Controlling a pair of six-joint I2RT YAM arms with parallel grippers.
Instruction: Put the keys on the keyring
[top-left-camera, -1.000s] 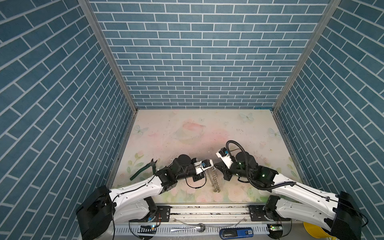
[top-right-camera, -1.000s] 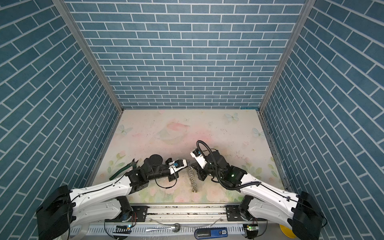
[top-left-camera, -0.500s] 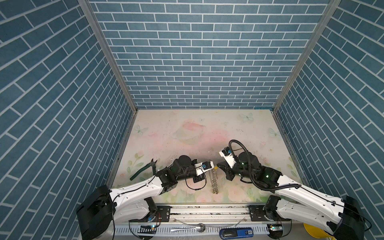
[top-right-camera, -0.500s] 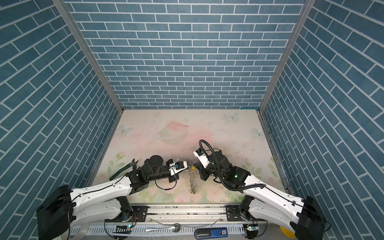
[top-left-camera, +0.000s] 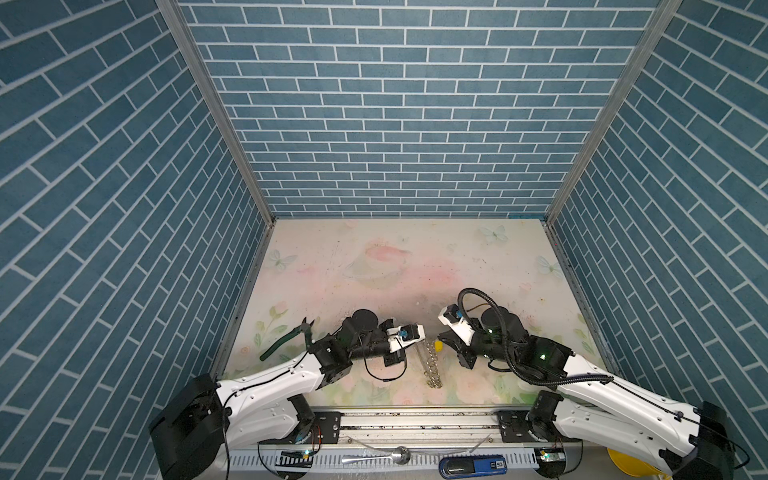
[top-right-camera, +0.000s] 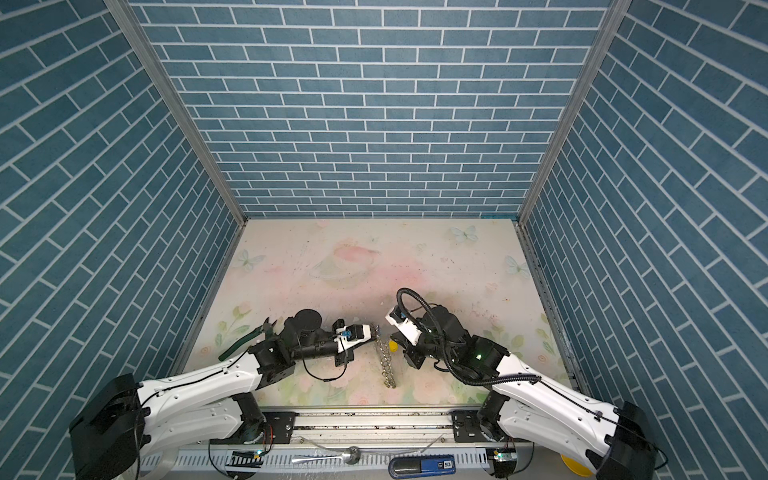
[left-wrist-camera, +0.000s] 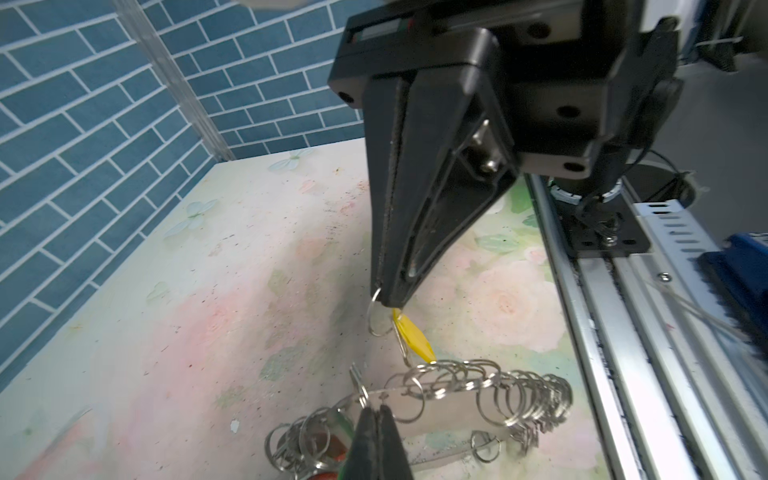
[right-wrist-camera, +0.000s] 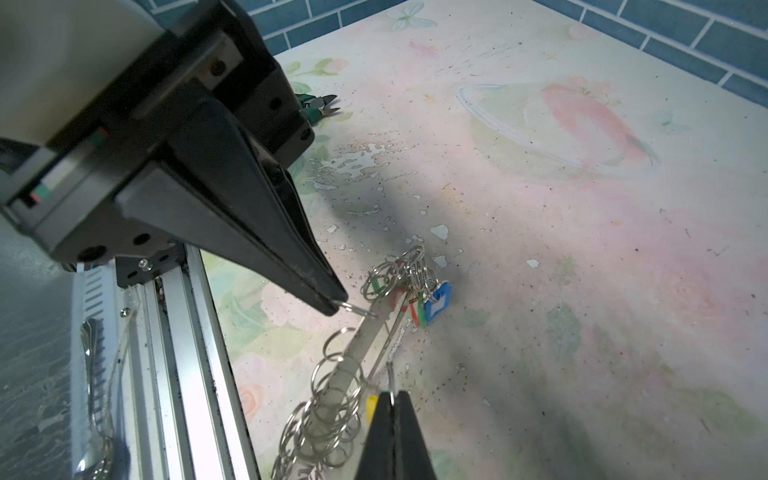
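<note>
A: Since hard to read from above, worth asking: why hold the keyring (top-left-camera: 430, 365) up on edge and not leave flat?

B: To lift one small ring clear of the table (top-left-camera: 374, 266). Look at the left gripper (left-wrist-camera: 376, 409): closed completely, pinching a single silver ring on the upper edge of the hoop. Appears to leave the lower end resting on the table, between both arms, near the front.

A: And the right gripper (left-wrist-camera: 388, 297)?

B: Closed completely too, on the thin wire loop of the yellow-tagged key (left-wrist-camera: 411, 336). Hangs just beside the hoop, close to the pinched ring; not joined yet, as far as possible to judge. Gripped by the loop, probably, to let the tag dangle out of the way and to offer the loop to the chain.

A: Other keys (right-wrist-camera: 424, 309)?

B: Sitting on the keyring, bunched just beside the pinched ring, with blue, green and red tags.

A: Anything else nearby?

B: Only green-handled cutters (top-left-camera: 291, 336), well apart on the left; likely no part in this step.

A: What to mind next?

B: Thin wire in a flat grip: easy to twist or slip. Better to bring loop and ring together slowly.
</note>
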